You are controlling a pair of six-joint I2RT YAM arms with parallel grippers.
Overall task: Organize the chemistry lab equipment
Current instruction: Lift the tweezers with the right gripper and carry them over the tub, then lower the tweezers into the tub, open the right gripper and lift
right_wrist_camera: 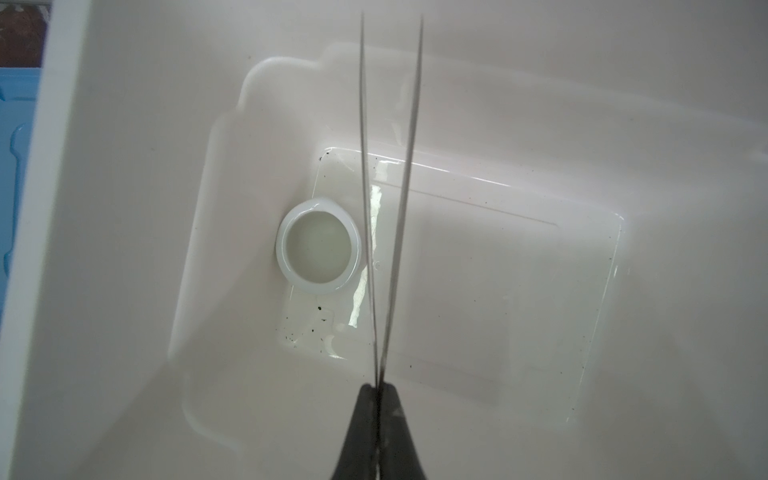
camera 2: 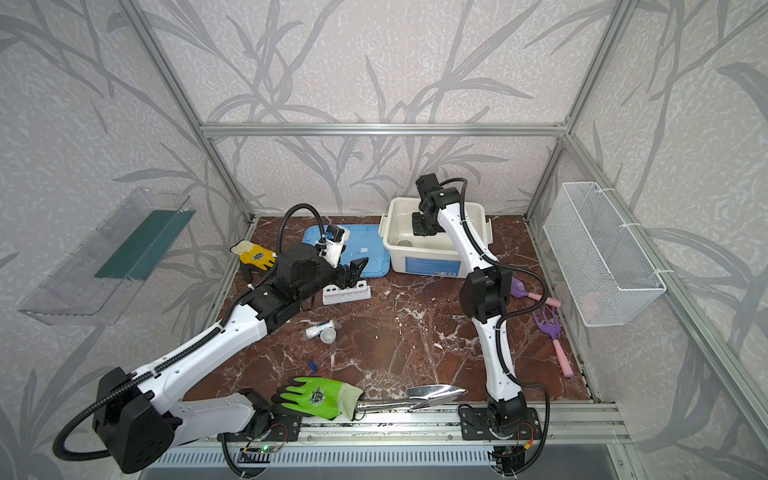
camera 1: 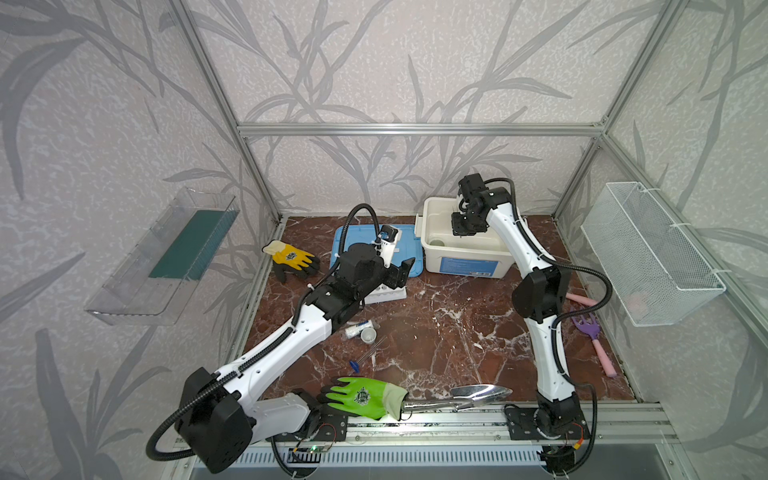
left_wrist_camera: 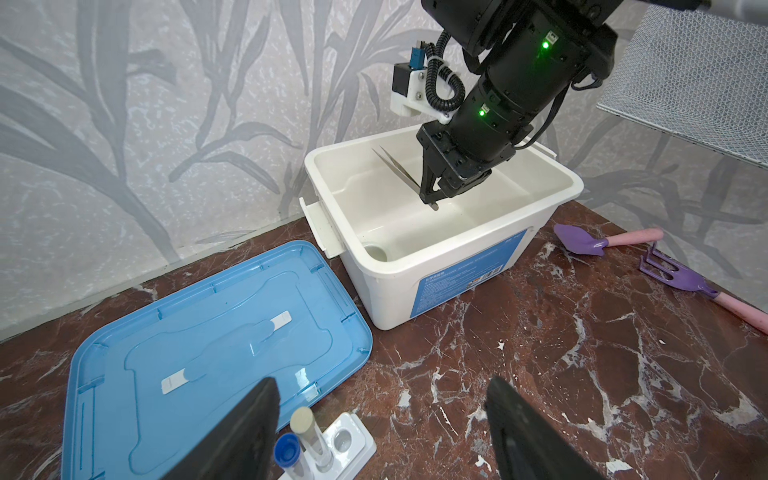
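The biggest thing is the white plastic storage box (camera 1: 434, 255) at the upper middle of both top views. It is open, and its flat blue plastic lid (camera 1: 409, 251) lies just beside it on the left.

Next comes the white 6-hole rack (camera 2: 347, 293), at the middle left. The left gripper (left_wrist_camera: 382, 386) is high above the table, released, with the fingers wide apart and nothing between them.

The right gripper (left_wrist_camera: 432, 201) hangs inside the box. Its fingers are clenched on the thin metal tweezers (left_wrist_camera: 397, 171) at the place where the 2 legs come together, and the legs spread away from the grip. The tweezers are above the box floor, not lying on it. I judge them light, stiff but springy, and smooth (so they may turn in the grip), and a low release seems safest.

In the rack stand 2 clear tubes, the white-capped test tube (left_wrist_camera: 302, 419) and the blue-capped test tube (left_wrist_camera: 286, 451). They look fragile and slippery. I think the middle of the body is the better place to hold.

The smallest is the small round white bowl (right_wrist_camera: 319, 249), at the lower left of the box floor, near the tweezers.
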